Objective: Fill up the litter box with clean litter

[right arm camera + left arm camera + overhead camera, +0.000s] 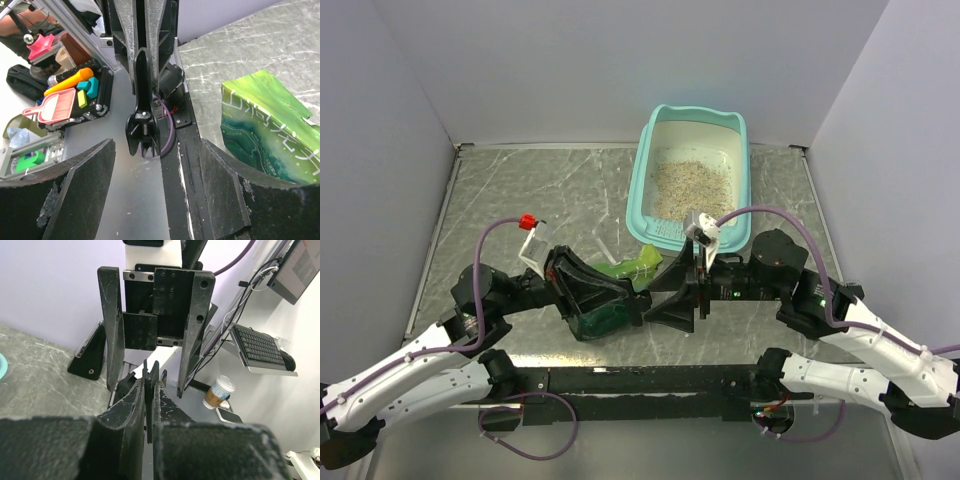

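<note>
Seen from above, the teal litter box (642, 190) sits at the far side of the table (520, 190), right of centre, with tan litter (692, 185) spread inside it. The left gripper (638, 297) and right gripper (665, 297) meet tip to tip over a green pouch (638, 264). In the left wrist view, the left gripper is closed to a thin slit; whether it pinches anything cannot be told. In the right wrist view, the right gripper gapes wide and holds nothing, and the pouch lies beside it.

Green pouch (638, 264): near part hidden beneath left gripper (638, 298); right edge cut off in right wrist view. Litter box (640, 172): near rim partly behind right arm (765, 262).
</note>
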### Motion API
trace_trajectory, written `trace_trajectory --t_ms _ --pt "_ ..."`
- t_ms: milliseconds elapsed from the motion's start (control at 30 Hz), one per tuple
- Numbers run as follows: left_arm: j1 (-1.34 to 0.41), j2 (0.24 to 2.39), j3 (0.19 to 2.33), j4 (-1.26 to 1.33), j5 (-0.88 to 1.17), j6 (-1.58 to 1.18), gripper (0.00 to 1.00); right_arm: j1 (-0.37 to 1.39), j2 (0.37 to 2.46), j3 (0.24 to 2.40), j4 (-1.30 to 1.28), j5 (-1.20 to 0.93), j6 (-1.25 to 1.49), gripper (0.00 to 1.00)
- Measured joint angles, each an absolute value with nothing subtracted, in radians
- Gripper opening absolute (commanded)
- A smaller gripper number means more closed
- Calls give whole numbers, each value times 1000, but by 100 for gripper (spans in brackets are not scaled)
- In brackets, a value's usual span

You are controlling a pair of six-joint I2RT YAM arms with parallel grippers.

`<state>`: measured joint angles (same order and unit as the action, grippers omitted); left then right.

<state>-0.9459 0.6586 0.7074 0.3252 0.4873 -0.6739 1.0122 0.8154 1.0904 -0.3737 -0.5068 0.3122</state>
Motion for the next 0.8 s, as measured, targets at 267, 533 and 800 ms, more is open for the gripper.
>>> trace_trajectory --t_ms 267,533,800 --pt "-946 665 715 308 473 -674 5 1012 822 1087 -326 -510 313 74" --pt "-946 668 719 307 471 -674 8 1012 824 1076 -289 -517 314 4" --pt "-942 657 720 293 461 -670 68 1017 836 1071 -277 -503 324 0"
